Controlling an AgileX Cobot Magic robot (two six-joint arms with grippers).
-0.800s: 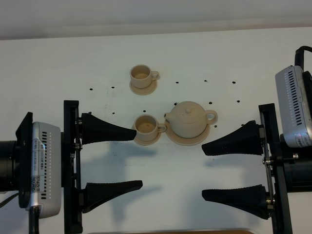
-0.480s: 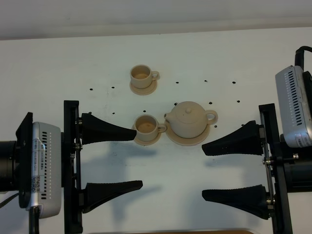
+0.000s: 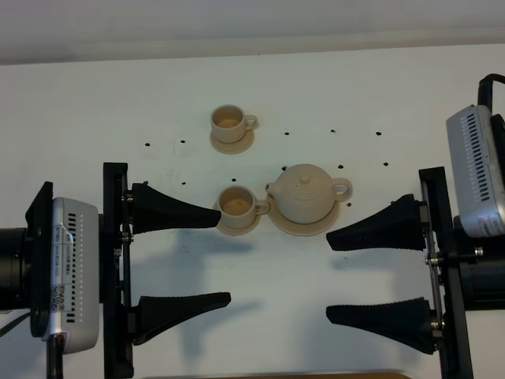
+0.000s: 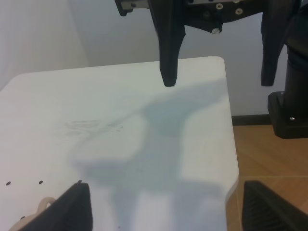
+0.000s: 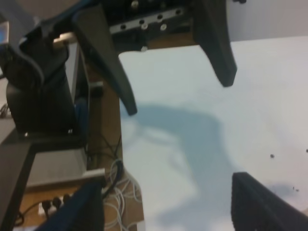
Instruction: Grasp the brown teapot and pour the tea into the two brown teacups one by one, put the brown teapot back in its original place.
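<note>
Pretty sure I work in a robotics lab, not a kitchen. There's a bare white table (image 3: 95, 103) speckled with little dark dots (image 3: 183, 143), a blank white wall (image 3: 237, 24) behind it, wood floor (image 4: 269, 154) beside it, and tangled white cables (image 5: 122, 190) below its edge.

Left gripper (image 4: 163, 188) spread wide above the white table (image 4: 120, 110). Right gripper (image 4: 217, 83) opposite, likewise spread. Beige crockery (image 4: 42, 206) peeks just beside one finger (image 4: 72, 209).

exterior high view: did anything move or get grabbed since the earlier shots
Nothing visibly changed. The squat tan ceramic teapot sits on its wide saucer, the two small tan cups on theirs, and the left gripper and right gripper stay open, holding nothing.
</note>
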